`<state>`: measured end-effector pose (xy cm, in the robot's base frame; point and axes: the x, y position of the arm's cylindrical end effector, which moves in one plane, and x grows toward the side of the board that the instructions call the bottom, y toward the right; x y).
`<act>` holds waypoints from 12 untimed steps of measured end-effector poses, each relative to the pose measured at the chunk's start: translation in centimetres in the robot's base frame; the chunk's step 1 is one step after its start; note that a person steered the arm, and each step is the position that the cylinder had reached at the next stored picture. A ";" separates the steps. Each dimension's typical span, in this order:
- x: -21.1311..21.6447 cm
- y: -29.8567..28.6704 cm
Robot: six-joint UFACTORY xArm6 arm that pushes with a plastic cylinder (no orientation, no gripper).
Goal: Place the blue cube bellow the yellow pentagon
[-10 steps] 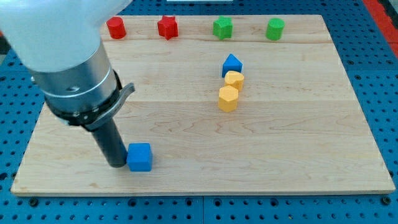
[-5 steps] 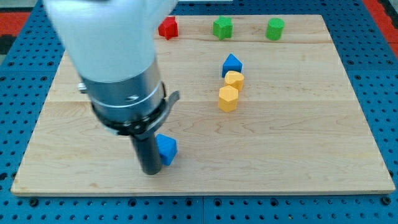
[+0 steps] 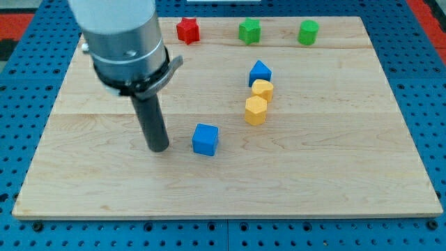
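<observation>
Claw: none fitted; the arm is ending in a straight dark rod, so nothing is opening, closing or gripping. My tip (image 3: 159,148) is resting on the worktop (image 3: 334,181) to the view's left of the blue cube (image 3: 205,139), near it but with a clear gap, not touching.

Landmark: the blue cube.
- Yellow pentagon-like block (image 3: 256,110) is sitting up and to the view's right of the cube, near but apart.
- A second yellow block (image 3: 263,89), rounder, is lying just beyond that one toward the view's top, touching it or nearly so.
- A blue block with a pointed top (image 3: 260,72) is sitting directly above the second yellow one, edges meeting.
- Red star-like block (image 3: 187,31) is sitting well apart, toward the view's top.
- Two green blocks (image 3: 249,31) (image 3: 308,32) are standing along the same top edge, further to the view's right; the right one is looking round.
</observation>
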<state>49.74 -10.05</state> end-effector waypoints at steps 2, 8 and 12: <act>2.5 4.2; -1.6 7.6; -0.8 9.0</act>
